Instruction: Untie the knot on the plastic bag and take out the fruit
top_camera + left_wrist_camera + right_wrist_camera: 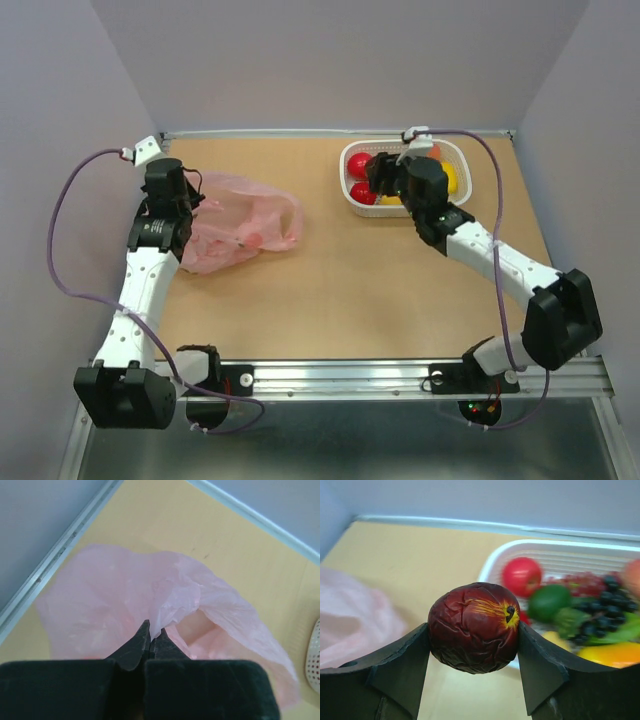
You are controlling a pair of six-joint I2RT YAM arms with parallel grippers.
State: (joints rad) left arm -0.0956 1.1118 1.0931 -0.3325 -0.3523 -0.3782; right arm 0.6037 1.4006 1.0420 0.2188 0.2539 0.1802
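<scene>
- Top view: the plastic bag (245, 230) hangs from the left gripper at 9 o'clock over the table (350, 290), with no knot visible, so I judge the untying done. The left gripper (193, 206) is at its edge. At 1 o'clock the right gripper (376, 180) hangs over the white basket (347, 205).
- Left wrist: the jaws are together, apparently pinching a fold of the bag; I cannot tell whether fruit is left inside.
- Right wrist: the jaws are clamped on a maroon fruit (470, 620). Other fruits (549, 601) lie in the basket at 2 o'clock, so only its release seems to be left.
</scene>
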